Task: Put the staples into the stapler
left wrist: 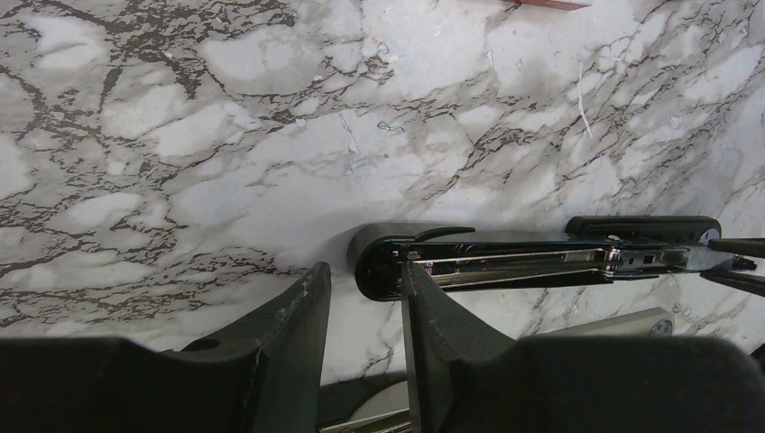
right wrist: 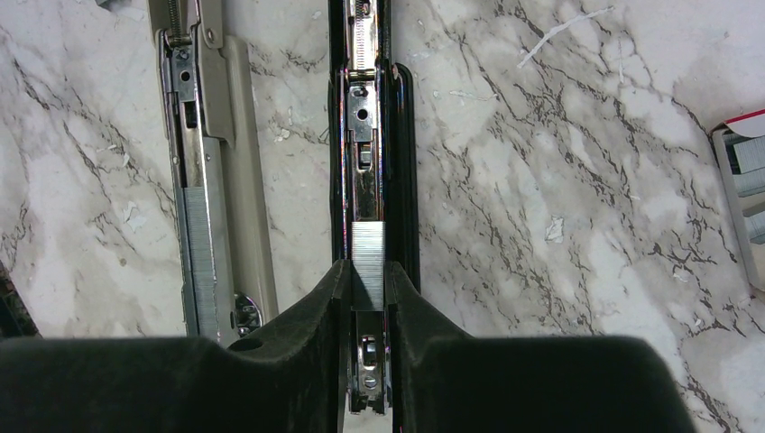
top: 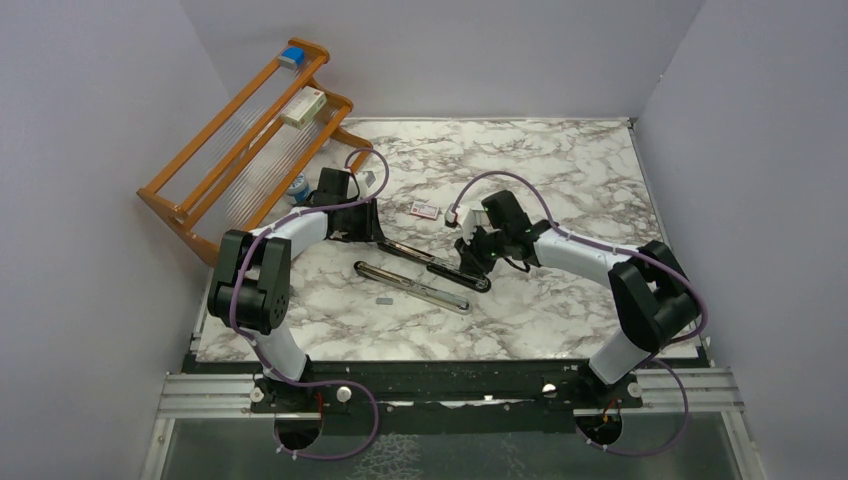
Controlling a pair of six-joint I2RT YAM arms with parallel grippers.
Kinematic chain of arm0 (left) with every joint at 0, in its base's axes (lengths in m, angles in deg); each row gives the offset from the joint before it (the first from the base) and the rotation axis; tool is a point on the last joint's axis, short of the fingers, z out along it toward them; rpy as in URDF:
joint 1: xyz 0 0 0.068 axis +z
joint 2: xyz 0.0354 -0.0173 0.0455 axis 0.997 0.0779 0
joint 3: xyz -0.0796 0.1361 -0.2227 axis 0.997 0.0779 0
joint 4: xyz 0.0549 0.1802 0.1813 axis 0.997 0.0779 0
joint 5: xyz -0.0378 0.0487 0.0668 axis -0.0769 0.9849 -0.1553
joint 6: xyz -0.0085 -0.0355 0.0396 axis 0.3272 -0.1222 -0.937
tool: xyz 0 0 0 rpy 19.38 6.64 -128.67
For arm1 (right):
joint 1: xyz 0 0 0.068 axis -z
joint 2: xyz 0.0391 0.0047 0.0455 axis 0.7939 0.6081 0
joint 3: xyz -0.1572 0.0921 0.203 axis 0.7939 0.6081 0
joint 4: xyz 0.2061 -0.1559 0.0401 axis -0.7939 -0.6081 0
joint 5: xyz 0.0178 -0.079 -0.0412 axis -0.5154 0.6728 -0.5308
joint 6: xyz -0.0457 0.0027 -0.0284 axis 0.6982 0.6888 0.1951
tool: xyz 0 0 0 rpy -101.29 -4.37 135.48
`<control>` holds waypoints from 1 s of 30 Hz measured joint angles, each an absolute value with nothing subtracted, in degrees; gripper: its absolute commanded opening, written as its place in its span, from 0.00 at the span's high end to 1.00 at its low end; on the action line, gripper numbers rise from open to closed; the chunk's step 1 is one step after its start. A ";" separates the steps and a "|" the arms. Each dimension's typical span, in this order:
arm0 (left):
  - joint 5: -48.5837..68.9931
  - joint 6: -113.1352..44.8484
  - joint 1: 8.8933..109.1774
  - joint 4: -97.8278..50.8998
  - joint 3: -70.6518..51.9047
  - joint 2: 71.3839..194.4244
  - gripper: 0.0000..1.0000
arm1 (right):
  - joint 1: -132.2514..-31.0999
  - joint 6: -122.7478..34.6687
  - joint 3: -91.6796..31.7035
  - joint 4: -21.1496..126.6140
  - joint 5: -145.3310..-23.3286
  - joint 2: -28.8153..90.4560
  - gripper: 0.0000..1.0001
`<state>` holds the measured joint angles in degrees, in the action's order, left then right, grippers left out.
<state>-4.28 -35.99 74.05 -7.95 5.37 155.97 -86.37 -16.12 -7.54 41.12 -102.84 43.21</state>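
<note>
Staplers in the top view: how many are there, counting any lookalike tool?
2. The black stapler lies opened flat mid-scene. The light grey stapler lies opened parallel beside it, on the near side. None seems hidden.

Worktop (top: 560, 170): white marble pattern, grey-brown veining. Stapler (right wrist: 408, 135): black body, mirror-silver inner rail. Staples (right wrist: 368, 248): silver-grey, finely ribbed strip. Second tool (right wrist: 244, 180): pale grey-beige. Packet (top: 425, 209): red and white. Rack (top: 250, 100): orange-brown wood. Small block (top: 292, 56) on it looks blue, hard to confirm. Cables (top: 505, 173): purple.
</note>
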 measured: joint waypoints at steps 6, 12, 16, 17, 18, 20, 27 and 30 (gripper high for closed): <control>-4.25 -36.01 74.05 -7.95 5.34 155.97 0.64 | -86.50 -15.97 -7.54 40.73 -102.88 43.21 0.73; -4.25 -36.16 74.05 -7.95 5.30 155.97 0.64 | -86.61 -15.71 -7.54 40.68 -102.93 43.21 0.70; -4.25 -36.18 74.05 -7.95 5.30 156.00 0.64 | -86.61 -15.71 -7.54 40.73 -102.93 43.12 0.66; -4.25 -36.20 74.05 -7.95 5.30 156.00 0.63 | -86.61 -15.79 -7.50 40.73 -102.91 43.01 0.66; -4.25 -36.20 74.05 -7.95 5.28 156.00 0.64 | -86.63 -15.84 -7.32 40.77 -102.91 42.80 0.65; -4.23 -36.20 74.05 -7.95 5.28 156.00 0.63 | -86.61 -16.19 -6.36 40.75 -102.91 41.70 0.63; -4.23 -36.20 74.05 -7.95 5.28 156.00 0.64 | -86.68 -18.15 -3.74 42.45 -104.06 37.18 0.62; -4.21 -36.20 74.05 -7.95 5.26 156.00 0.64 | -86.68 -19.66 -3.26 44.55 -104.63 36.35 0.62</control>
<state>-4.21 -36.20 74.05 -7.95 5.26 156.00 -86.68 -19.66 -3.26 44.55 -104.63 36.35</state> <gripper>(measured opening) 0.366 0.381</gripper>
